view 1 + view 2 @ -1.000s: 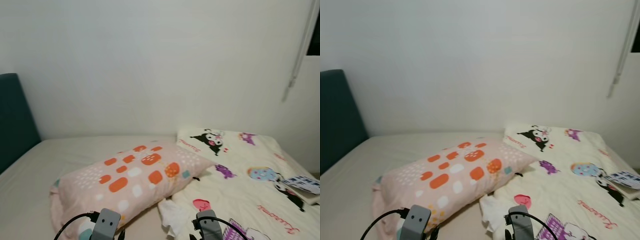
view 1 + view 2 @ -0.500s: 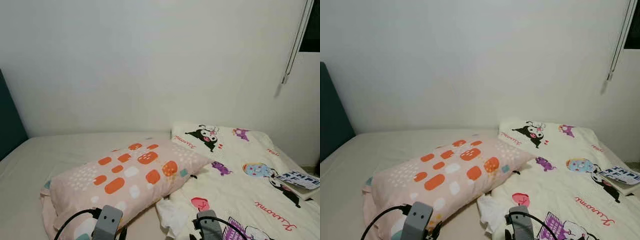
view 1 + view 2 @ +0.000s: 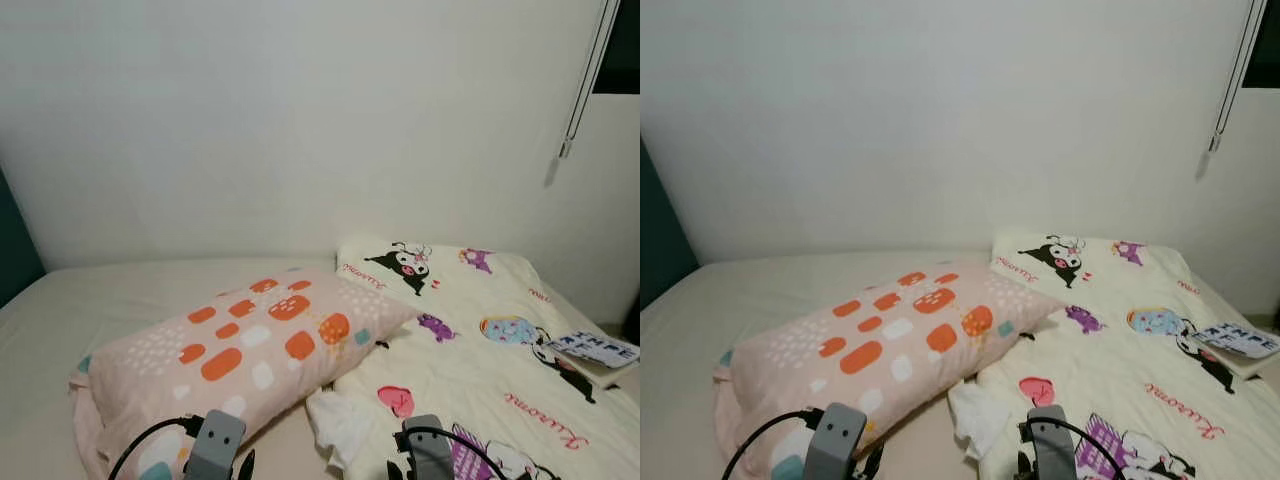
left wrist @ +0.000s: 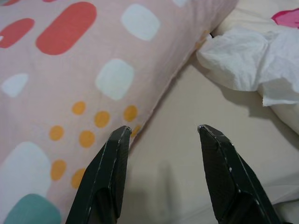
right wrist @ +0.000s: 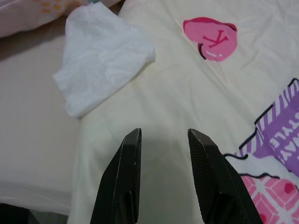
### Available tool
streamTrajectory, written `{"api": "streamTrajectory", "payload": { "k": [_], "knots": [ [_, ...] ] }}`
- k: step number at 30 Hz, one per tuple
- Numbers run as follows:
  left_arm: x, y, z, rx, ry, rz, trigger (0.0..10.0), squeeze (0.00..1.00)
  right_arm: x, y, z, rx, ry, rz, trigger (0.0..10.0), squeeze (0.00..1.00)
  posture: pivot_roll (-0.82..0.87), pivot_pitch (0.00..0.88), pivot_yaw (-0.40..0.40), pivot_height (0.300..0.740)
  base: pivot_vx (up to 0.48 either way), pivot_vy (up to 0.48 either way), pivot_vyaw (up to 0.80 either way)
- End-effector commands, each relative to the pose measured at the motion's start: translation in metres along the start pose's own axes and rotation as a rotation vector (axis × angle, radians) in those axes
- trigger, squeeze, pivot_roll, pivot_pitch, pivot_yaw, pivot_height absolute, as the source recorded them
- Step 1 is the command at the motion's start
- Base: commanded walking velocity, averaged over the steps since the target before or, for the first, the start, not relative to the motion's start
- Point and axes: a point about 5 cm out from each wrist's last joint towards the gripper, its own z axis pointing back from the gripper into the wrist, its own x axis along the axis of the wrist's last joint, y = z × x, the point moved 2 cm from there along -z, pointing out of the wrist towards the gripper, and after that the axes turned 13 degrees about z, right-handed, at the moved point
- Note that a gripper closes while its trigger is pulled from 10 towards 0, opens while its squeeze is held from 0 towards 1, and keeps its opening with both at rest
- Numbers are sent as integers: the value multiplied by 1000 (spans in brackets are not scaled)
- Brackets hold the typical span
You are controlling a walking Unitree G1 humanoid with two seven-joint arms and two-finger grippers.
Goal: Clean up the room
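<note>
Just ahead of right hand: crumpled, probably tissue.

Crumpled white tissue on bed between pillow, quilt.

The pillow is pale pink with orange, white and teal blotches and small yellow dots. The blanket is cream, printed with black-and-white cartoon figures, purple creatures, a pink heart and pink lettering. The tissue is plain white. The bed sheet is beige, the wall white, the headboard dark teal.
</note>
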Motion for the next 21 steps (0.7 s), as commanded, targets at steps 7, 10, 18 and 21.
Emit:
{"api": "streamTrajectory", "payload": {
  "k": [7,10,18,21],
  "knots": [
    [-5,1,10,-47,28,-6,10000,0,19,-2,-7,41,-69,94,10000,0,-35,90,-5,614,0,0,0],
    [2,-3,12,-82,-9,5,10000,0,25,-3,-10,51,-95,94,10000,1000,-31,101,-4,614,0,0,0],
    [24,-11,20,-173,-113,-7,10000,0,52,0,-25,154,-184,151,10000,1000,-4,143,-16,614,0,0,0],
    [31,-9,25,-175,-130,-34,10000,0,60,-1,-33,177,-184,181,10000,1000,13,162,-25,614,0,0,0]
  ]
}}
